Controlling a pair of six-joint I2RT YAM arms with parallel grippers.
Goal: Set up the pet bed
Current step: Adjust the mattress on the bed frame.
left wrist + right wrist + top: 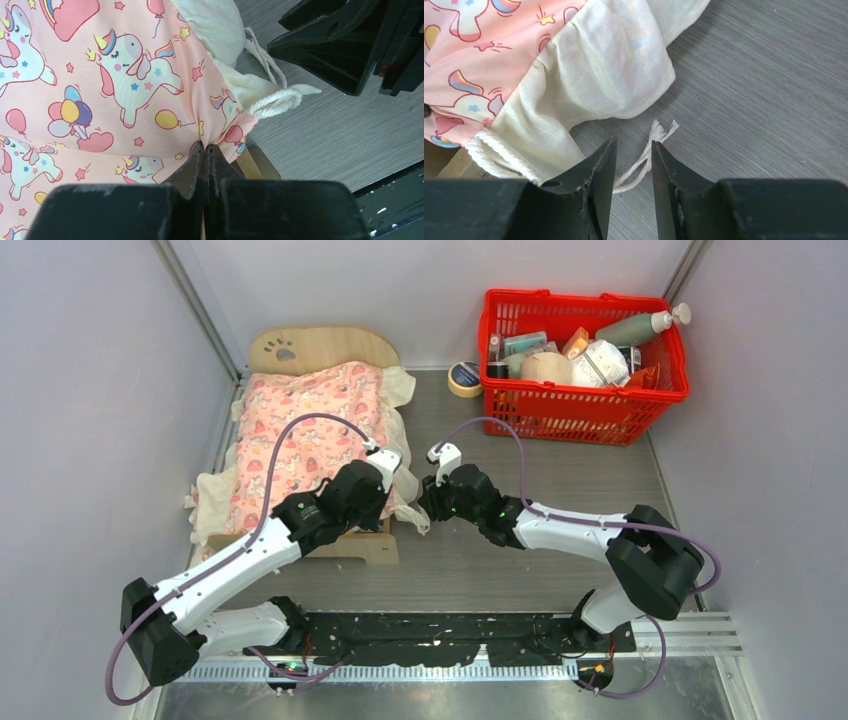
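Note:
The pet bed (320, 345) stands at the left, its arched plywood headboard with a paw cutout at the far end. A pink unicorn-print blanket (300, 430) with a cream frill (609, 65) covers it. My left gripper (207, 146) is shut on the blanket's (100, 100) near right corner, above the bed's wooden foot corner (250, 162). Just right of that corner, my right gripper (634, 150) hovers low over the table with its jaws apart. A white tasselled cord (659, 131) from the frill lies between them, not pinched.
A red basket (585, 400) full of bottles and packets stands at the back right, with a roll of tape (465, 378) beside it. Grey walls close in on the left, back and right. The two wrists are close together at mid-table.

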